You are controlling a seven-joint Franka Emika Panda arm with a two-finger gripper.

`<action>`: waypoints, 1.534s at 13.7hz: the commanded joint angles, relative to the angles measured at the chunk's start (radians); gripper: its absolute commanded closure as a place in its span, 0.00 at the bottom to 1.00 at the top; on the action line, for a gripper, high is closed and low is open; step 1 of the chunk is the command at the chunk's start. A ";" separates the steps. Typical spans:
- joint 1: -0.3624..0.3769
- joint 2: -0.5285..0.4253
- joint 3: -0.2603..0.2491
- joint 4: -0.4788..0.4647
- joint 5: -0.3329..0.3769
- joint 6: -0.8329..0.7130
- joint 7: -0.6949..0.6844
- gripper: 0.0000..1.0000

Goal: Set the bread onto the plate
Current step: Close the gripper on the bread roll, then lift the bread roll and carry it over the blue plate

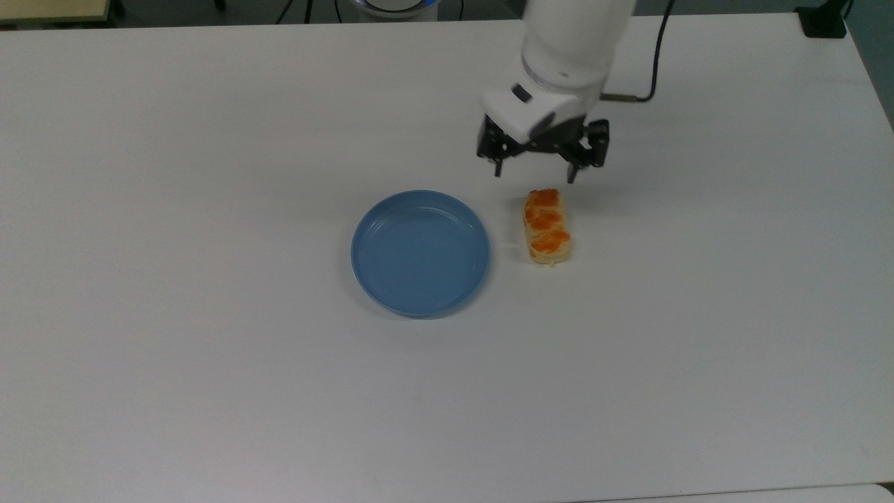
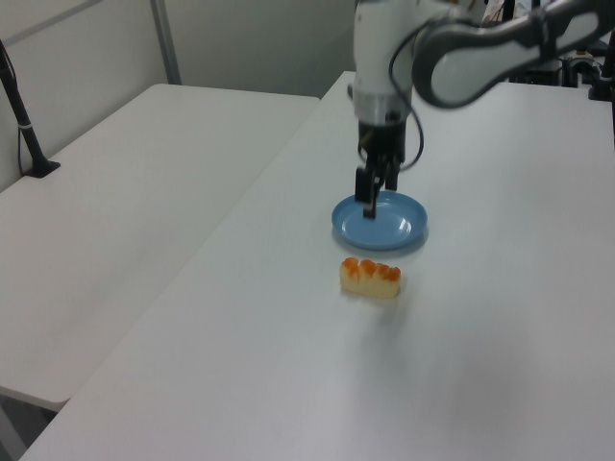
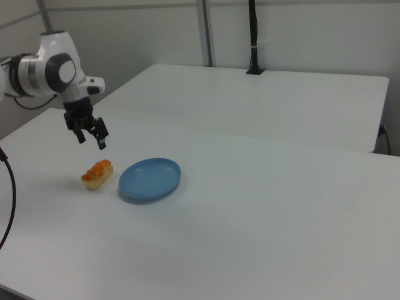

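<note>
The bread (image 1: 547,226), a pale-tan loaf with orange-brown bumps, lies on the white table just right of the plate in the top view; it also shows in the left view (image 2: 371,277) and right view (image 3: 97,174). The light-blue plate (image 1: 420,252) (image 2: 381,220) (image 3: 150,178) sits flat with nothing in it. My gripper (image 1: 534,172) (image 2: 370,200) (image 3: 91,141) hangs open in the air above the table, near the bread's far end in the top view, its two dark fingers spread wider than the loaf. It holds nothing.
A black cable (image 1: 653,56) runs from the arm's wrist. A second white table (image 2: 125,182) adjoins this one, with a black post (image 2: 21,115) clamped at its edge. A black clamp (image 1: 823,21) sits at the top view's upper right corner.
</note>
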 commanded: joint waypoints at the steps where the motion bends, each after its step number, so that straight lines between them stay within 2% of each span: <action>1: 0.060 0.109 -0.011 0.008 -0.027 0.092 0.041 0.00; 6: 0.064 0.180 -0.011 0.002 -0.071 0.132 0.039 0.00; 7: 0.061 0.183 -0.011 0.001 -0.083 0.136 0.036 0.04; 9: 0.066 0.208 -0.011 -0.001 -0.099 0.146 0.035 0.18; 11: 0.070 0.238 -0.005 -0.001 -0.097 0.179 0.041 0.46; 12: 0.077 0.243 0.001 0.001 -0.096 0.186 0.041 0.64; 13: 0.078 0.235 0.004 0.005 -0.091 0.181 0.041 0.70; 15: 0.063 0.164 0.004 0.010 -0.088 0.141 0.010 0.70; 16: 0.040 0.142 0.002 0.013 -0.083 0.099 -0.057 0.70; 21: -0.077 0.128 -0.011 0.030 -0.093 0.054 -0.278 0.70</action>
